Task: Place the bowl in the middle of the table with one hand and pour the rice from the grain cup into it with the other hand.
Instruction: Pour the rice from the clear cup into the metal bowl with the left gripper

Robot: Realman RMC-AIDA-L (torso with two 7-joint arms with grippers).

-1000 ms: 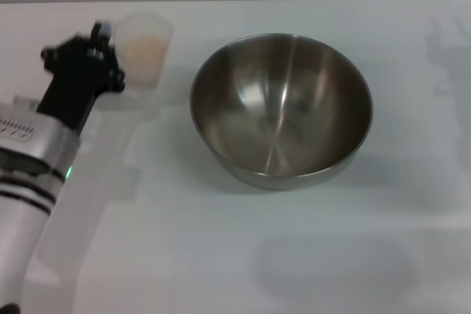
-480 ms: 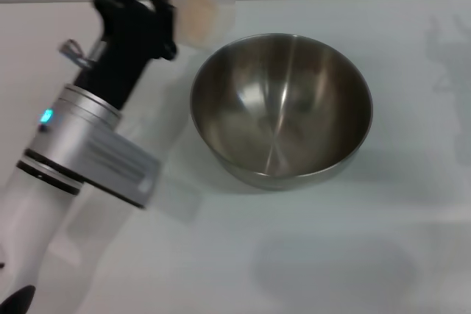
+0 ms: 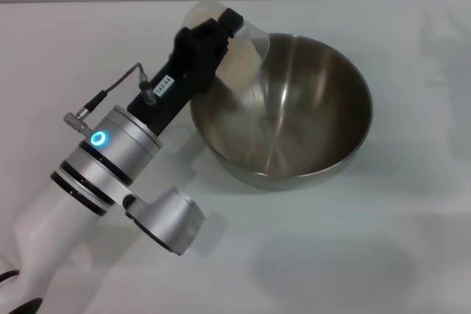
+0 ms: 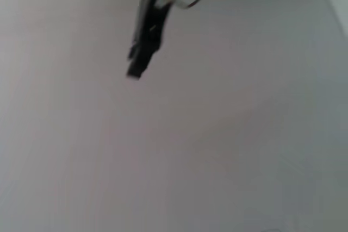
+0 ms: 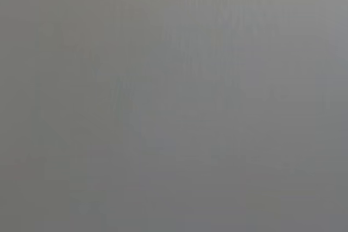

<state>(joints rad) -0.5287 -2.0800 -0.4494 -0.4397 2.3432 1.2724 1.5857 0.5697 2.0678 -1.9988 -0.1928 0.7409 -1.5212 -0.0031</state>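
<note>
Left claw (image 3: 221, 31) clamped on tilted grain cup (image 3: 239, 45) over bowl (image 3: 294, 108)

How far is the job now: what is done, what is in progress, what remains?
Done: the bowl stands on the table. In progress: the left gripper holds the grain cup tilted over the bowl's rim. Left: no rice heap shows in the bowl yet.

Even, bright light with soft shadows (wrist views blurred), bowl (image 3: 283, 108) glinting.
</note>
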